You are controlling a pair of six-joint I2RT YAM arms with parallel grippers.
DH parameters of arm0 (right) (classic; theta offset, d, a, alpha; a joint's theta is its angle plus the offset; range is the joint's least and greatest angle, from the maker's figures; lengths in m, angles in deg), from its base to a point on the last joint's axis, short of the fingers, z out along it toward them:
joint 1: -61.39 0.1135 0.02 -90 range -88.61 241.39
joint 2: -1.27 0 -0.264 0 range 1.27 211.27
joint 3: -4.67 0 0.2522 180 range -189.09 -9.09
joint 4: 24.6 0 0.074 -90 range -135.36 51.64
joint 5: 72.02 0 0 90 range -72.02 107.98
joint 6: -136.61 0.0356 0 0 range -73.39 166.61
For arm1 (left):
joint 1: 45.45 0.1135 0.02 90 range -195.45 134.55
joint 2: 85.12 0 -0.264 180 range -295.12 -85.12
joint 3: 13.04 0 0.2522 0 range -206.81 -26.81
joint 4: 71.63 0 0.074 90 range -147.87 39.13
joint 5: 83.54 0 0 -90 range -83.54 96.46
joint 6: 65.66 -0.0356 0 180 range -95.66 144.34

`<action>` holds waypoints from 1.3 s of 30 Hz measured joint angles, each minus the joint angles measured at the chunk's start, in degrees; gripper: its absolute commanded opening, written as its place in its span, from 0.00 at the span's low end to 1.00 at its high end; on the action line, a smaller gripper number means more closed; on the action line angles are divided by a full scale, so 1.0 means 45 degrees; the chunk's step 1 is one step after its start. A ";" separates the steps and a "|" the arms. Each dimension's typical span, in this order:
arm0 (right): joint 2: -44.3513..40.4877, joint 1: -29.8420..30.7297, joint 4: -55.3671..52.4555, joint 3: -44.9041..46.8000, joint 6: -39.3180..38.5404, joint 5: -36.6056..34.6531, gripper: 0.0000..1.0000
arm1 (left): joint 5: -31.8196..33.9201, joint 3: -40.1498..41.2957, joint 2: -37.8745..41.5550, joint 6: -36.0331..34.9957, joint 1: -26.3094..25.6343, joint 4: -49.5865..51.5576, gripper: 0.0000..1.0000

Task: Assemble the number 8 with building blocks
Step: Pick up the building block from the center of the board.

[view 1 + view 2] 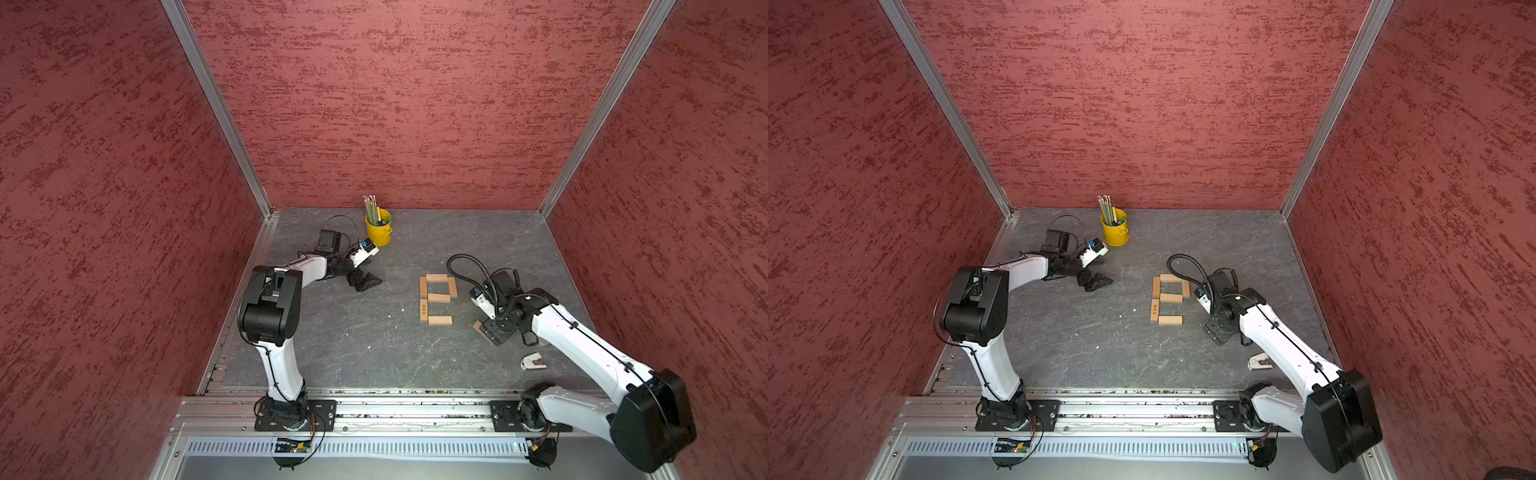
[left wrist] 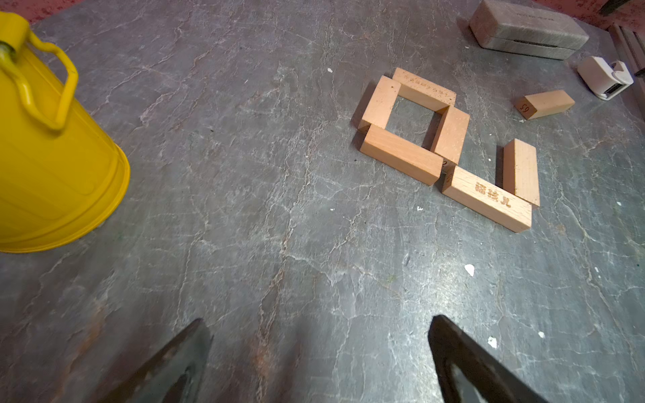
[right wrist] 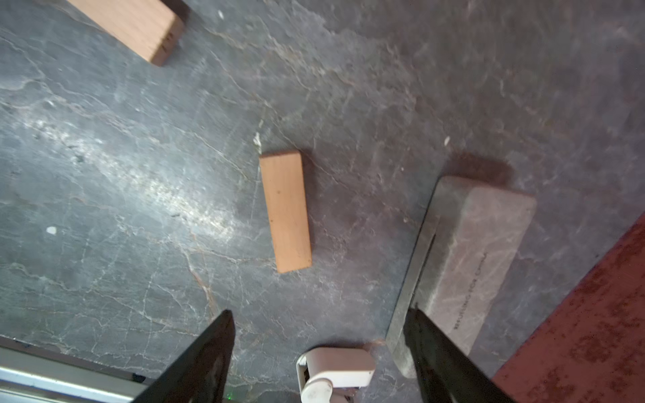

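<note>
The building blocks sat right of the tabletop's centre, well off every edge. Six of them made most of the number 8: upper loop closed, lower loop open on its right side. Plenty of bare grey, stone-veined surface lay toward the left and near edges.

The loose block lay flat between the figure and the right edge, touching nothing. The right gripper hung just short of it, jaws apart, nothing between them. The left gripper was near the yellow bucket of pencils by the far edge, jaws apart and empty too.

In a top view only a corner of the loose block peeped from under the right gripper, but the right wrist view showed it whole. Both wrist views caught a grey slab by the right edge, and the right arm covered that spot in both top views. A small white gadget sat toward the near right corner.

Red textured walls closed three sides, and a metal rail ran along the near edge.
</note>
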 measured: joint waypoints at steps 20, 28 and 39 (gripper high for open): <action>0.3449 -0.1860 0.1331 -0.0330 -0.2686 0.3215 0.64 | 0.0000 0.0000 0.0000 0.0000 0.0005 -0.0005 0.99; 0.3691 -0.1865 0.1889 -0.0248 -0.2968 0.3211 0.63 | 0.0000 0.0000 0.0000 0.0015 0.0044 -0.0005 0.99; 0.4449 -0.1870 0.2142 -0.0209 -0.3245 0.3123 0.53 | -0.0005 0.0000 0.0000 0.0049 0.0053 -0.0010 0.99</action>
